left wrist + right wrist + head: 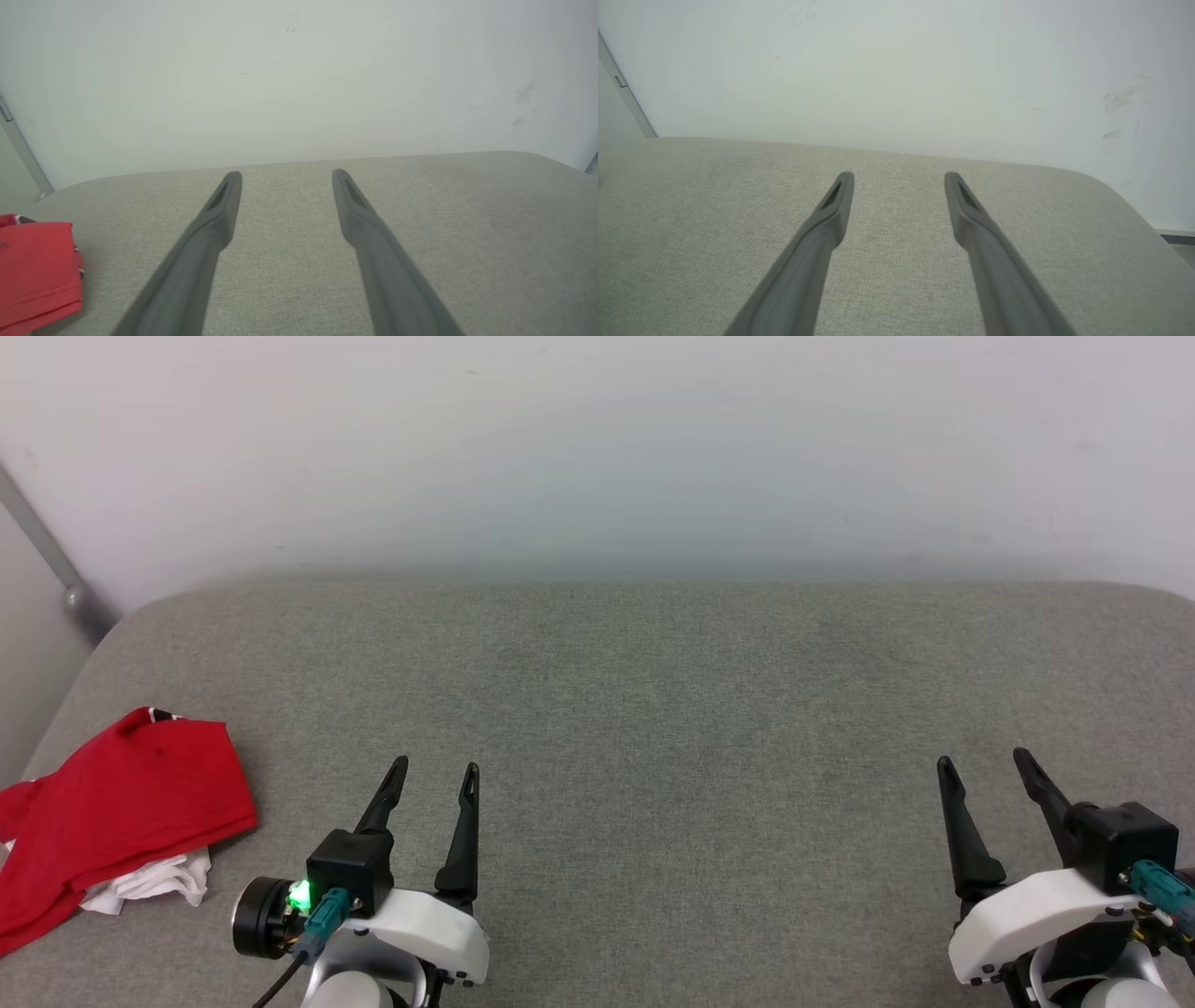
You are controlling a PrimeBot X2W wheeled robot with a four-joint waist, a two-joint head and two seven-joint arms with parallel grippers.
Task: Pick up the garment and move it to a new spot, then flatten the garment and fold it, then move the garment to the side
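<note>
Leftward, the garment [131, 793] in a heap; left claw [437, 764], right claw [982, 756] both agape, empty.

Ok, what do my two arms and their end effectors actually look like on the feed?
The left end effector and right end effector each have two long, dark, tapering fingers with slotted tips, on a black boxy block and rounded white wrist shell. A teal connector plugs into each block. The left also shows a green light, a black round housing and a black cable.

Left gripper [439, 767], right gripper [985, 758]: dark fingers [462, 831]; white shells [425, 929]; teal plugs [325, 915]; green glow [299, 896] on the left only, maybe LED.
</note>
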